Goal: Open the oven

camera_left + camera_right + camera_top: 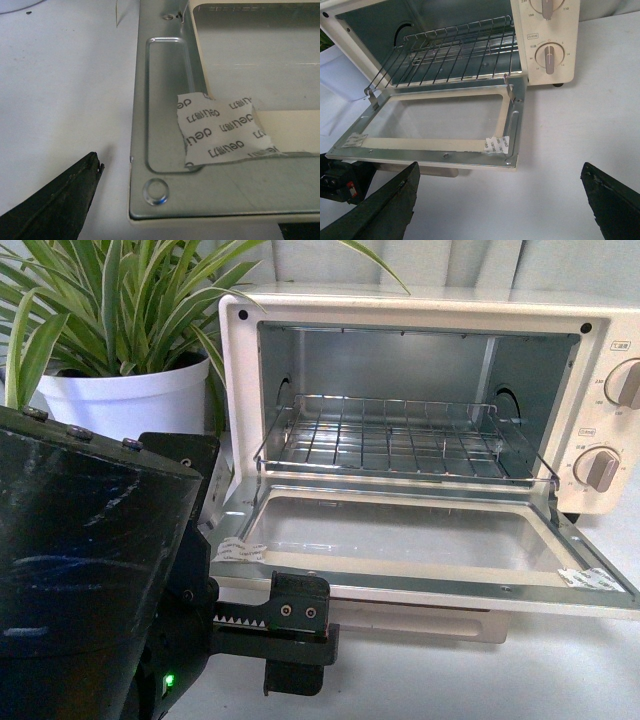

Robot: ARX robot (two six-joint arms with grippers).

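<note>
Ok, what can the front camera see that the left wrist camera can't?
Only front: the silver wire rack, two round cream knobs, and the leafy green plant in a white pot. Only left wrist: the tiny letters printed on the white tape scrap and a round dimple in the metal corner. Both: the cream oven's opened glass door.

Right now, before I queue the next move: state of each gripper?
Left gripper: open, holding nothing.
Right gripper: open, holding nothing.

Left claw [297, 635]: jaws spread, holding nothing. Right claw [500, 192]: jaws spread wide, empty.
</note>
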